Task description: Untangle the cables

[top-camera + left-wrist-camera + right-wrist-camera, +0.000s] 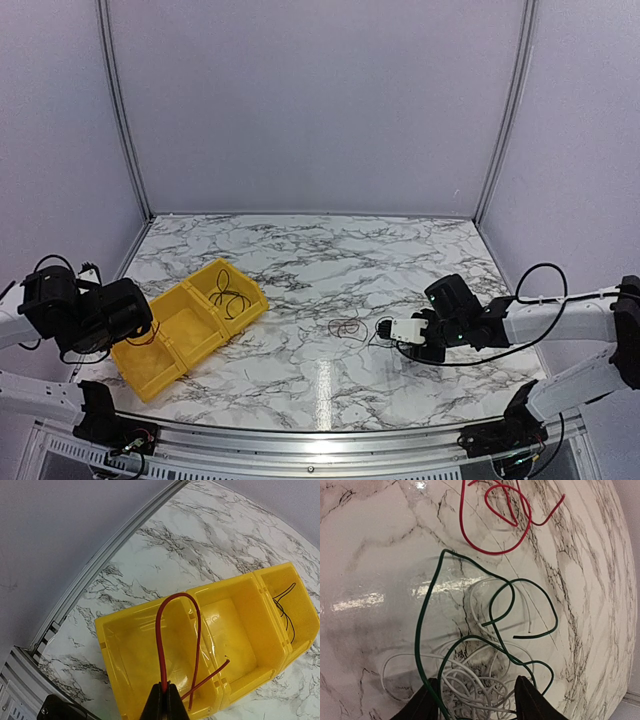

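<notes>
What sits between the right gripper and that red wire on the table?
Loops of green wire and white wire, clearest in the right wrist view; the right gripper is open.

The table (300,250) is white marble veined grey and black, the bins (150,380) are bright yellow with a black wire (283,614) in one and a red wire (158,635) over them, and on the marble lie a second red wire (490,552), a dark green wire (420,625) and white wires (465,680).
</notes>
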`<state>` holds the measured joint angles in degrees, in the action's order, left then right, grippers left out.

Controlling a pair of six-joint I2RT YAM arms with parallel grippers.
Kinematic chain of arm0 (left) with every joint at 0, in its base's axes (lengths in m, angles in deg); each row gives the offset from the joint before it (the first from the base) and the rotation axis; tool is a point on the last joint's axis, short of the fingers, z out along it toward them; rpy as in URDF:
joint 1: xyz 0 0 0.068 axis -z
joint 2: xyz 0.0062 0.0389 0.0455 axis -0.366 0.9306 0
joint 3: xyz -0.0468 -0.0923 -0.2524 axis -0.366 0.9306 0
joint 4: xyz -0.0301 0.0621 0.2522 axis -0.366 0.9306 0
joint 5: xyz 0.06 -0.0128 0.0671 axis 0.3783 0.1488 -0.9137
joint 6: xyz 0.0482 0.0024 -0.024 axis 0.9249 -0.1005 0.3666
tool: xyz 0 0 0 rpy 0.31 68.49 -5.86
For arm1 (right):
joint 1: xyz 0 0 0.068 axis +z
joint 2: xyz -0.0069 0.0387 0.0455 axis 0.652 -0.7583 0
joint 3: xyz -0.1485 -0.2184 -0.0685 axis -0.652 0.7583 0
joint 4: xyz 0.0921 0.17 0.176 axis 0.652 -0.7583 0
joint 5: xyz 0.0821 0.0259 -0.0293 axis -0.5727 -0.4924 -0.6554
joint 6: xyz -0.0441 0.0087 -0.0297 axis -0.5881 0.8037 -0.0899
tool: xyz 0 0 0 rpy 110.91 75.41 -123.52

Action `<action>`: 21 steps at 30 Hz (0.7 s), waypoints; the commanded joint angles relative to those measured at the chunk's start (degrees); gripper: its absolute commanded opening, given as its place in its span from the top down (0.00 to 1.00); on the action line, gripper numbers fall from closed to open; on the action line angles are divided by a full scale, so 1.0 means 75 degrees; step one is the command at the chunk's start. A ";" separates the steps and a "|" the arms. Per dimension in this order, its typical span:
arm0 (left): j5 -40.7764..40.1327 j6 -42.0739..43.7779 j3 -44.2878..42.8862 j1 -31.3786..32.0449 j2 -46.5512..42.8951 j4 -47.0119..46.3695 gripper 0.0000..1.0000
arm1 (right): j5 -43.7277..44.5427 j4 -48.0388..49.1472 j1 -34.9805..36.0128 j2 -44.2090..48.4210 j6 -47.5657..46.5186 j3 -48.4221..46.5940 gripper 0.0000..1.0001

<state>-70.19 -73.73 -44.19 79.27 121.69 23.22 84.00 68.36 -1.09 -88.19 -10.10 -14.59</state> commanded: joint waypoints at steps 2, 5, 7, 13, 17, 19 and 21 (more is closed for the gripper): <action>-0.0212 -0.0700 0.0153 -0.0043 -0.0283 0.0775 1.00 | 0.0087 -0.0114 -0.0060 0.0120 -0.0039 0.0042 0.48; -0.0018 -0.0716 0.0313 -0.0040 -0.0129 0.0649 1.00 | 0.0077 -0.0121 -0.0063 0.0108 -0.0045 0.0045 0.48; 0.0216 -0.0718 0.0486 -0.0043 0.0067 0.0543 1.00 | 0.0064 -0.0135 -0.0062 0.0089 -0.0056 0.0045 0.48; 0.0559 -0.0659 0.0670 -0.0031 0.0718 0.0252 1.00 | 0.0064 -0.0162 -0.0047 0.0067 -0.0063 0.0039 0.48; 0.0447 -0.0544 0.0688 -0.0031 0.0762 0.0051 0.94 | 0.0061 -0.0184 -0.0046 0.0073 -0.0059 0.0045 0.48; 0.0469 -0.0322 0.0761 -0.0031 0.0573 -0.0270 0.79 | 0.0064 -0.0182 -0.0047 0.0073 -0.0068 0.0045 0.48; 0.0500 -0.0202 0.0803 -0.0031 0.0336 -0.0453 0.69 | 0.0063 -0.0196 -0.0052 0.0073 -0.0066 0.0037 0.48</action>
<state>-66.52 -77.27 -39.01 79.16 126.87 22.76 83.98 67.90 -1.09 -88.19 -10.32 -14.59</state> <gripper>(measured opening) 0.242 0.519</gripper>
